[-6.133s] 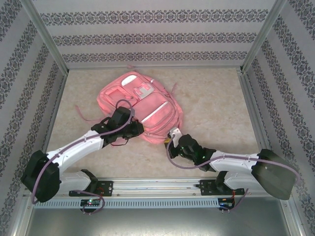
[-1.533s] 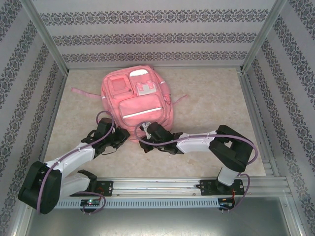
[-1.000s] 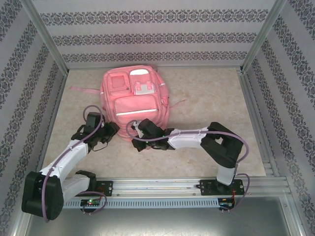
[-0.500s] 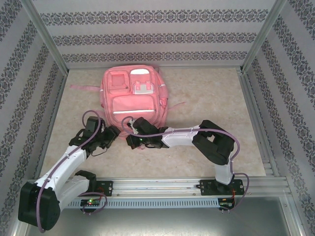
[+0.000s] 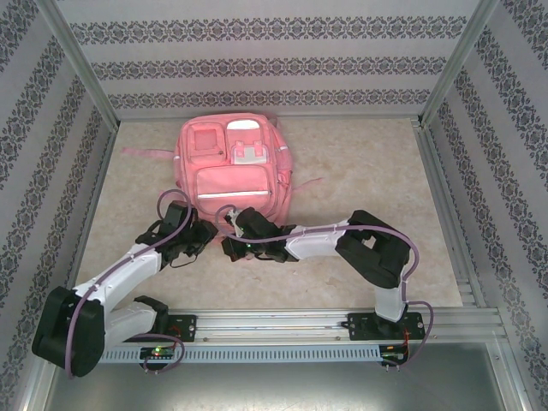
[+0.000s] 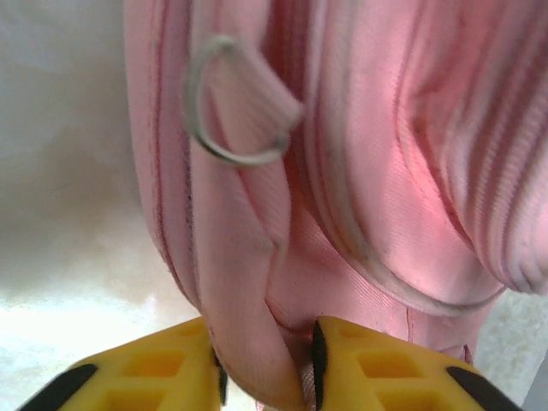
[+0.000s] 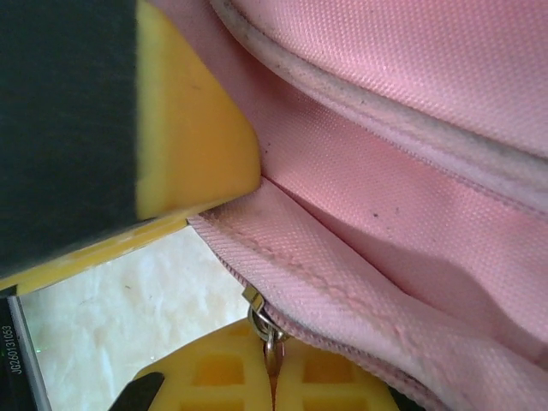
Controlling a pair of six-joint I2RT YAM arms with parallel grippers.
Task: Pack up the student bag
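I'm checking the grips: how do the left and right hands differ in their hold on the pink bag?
The left hand is still closing on a thick fabric fold, fingers apart; the right hand is shut tight on a small metal zipper pull. The left hand is at the student bag's near left corner; the right hand at mid-edge. Both have yellow fingers.

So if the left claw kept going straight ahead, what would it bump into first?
The pink student bag. The left claw has a fold of its fabric between its yellow fingers, and more bag, with a metal ring, lies straight ahead.
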